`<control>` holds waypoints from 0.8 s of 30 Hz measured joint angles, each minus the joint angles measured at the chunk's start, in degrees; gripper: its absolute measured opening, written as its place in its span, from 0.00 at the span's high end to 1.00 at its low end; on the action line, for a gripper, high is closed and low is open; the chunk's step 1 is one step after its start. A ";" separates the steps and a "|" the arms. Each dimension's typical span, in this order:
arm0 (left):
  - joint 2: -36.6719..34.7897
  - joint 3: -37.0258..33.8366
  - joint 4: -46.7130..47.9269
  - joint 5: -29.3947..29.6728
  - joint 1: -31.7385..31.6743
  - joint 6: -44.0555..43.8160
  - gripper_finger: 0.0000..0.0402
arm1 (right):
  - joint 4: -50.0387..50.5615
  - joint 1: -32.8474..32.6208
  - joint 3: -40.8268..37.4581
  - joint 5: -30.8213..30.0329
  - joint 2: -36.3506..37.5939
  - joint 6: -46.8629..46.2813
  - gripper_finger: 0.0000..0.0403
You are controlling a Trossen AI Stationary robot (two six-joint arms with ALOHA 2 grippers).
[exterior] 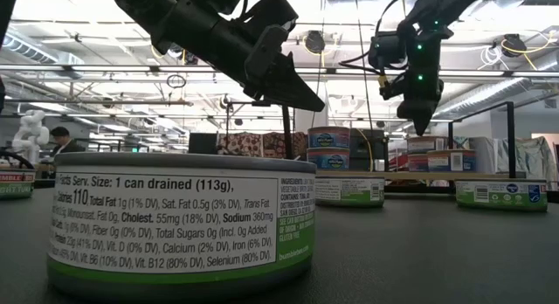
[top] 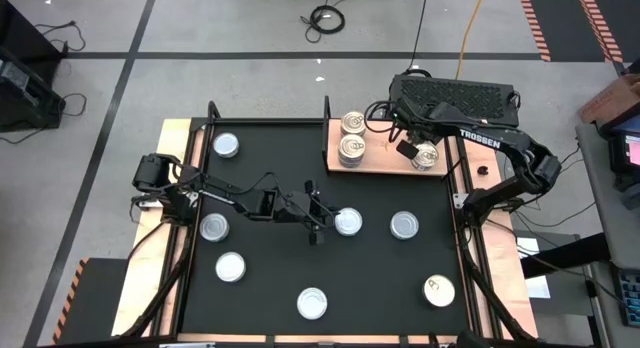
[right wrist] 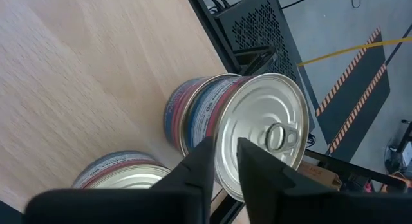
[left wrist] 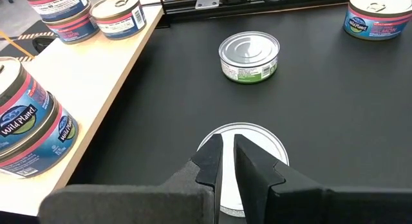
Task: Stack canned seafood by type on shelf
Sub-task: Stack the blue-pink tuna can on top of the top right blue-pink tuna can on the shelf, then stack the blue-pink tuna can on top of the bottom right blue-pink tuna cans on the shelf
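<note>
Tins (top: 352,138) sit stacked on the shelf (top: 385,158) at one o'clock; others dot the black table (top: 280,178). Right gripper (top: 424,150) hovers over a shelf tin (right wrist: 261,134), fingers narrowly parted, seemingly holding nothing. Left gripper (top: 322,221), nearly closed and empty, hangs beside a central tin (top: 348,222).

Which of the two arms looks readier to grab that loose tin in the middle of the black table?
The left, probably. Its left gripper hovers right beside the silver-lidded tin at mid-table, fingers nearly together. The right gripper is away over the wooden shelf, at a pull-tab tin there.
</note>
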State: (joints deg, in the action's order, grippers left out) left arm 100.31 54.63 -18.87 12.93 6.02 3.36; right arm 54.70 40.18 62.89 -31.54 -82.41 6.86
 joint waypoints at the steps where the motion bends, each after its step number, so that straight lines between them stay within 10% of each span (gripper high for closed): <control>1: 0.00 0.00 0.00 0.00 0.00 0.00 0.89 | -0.01 0.00 0.01 0.01 0.00 0.01 0.83; 14: 0.00 0.01 -0.06 0.00 -0.02 0.00 0.89 | 10.01 -5.67 8.59 1.86 0.00 -0.86 0.74; 24: 0.00 0.00 -0.04 -0.02 -0.01 0.02 0.89 | 20.62 -21.47 15.46 34.94 0.08 -16.63 0.74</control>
State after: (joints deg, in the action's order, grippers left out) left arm 100.31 54.63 -18.92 12.91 6.02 3.38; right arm 75.31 18.71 78.36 3.40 -82.33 -9.76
